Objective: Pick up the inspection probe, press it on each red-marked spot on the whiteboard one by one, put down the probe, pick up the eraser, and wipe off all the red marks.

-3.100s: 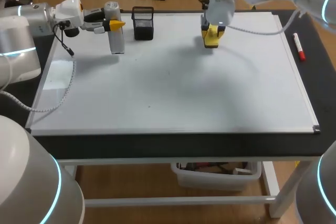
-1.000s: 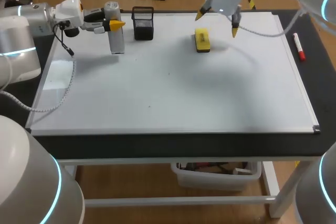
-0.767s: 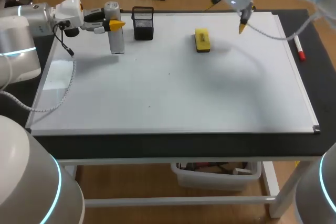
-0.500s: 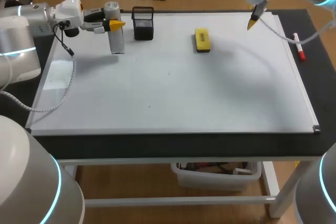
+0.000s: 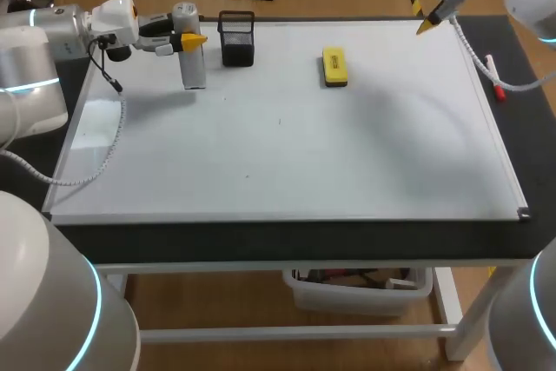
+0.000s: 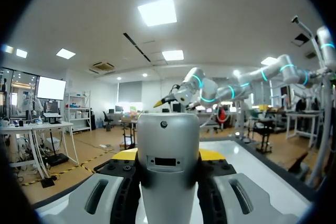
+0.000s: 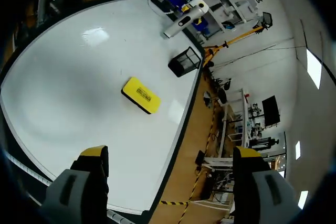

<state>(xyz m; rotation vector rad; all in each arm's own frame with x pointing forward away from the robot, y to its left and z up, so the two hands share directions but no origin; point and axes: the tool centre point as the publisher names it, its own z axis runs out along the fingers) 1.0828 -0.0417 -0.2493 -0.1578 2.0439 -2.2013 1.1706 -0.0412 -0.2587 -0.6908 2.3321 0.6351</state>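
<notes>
Probe clamped in left fingers, eraser flat on whiteboard

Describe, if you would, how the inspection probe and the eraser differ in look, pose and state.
The inspection probe is a silver-grey cylinder; the eraser is a flat yellow block. The probe stands upright, while the eraser lies flat on the whiteboard. The probe is gripped between the fingers of the left gripper; the eraser lies free, with no gripper touching it. Both are over the far part of the whiteboard.
</notes>
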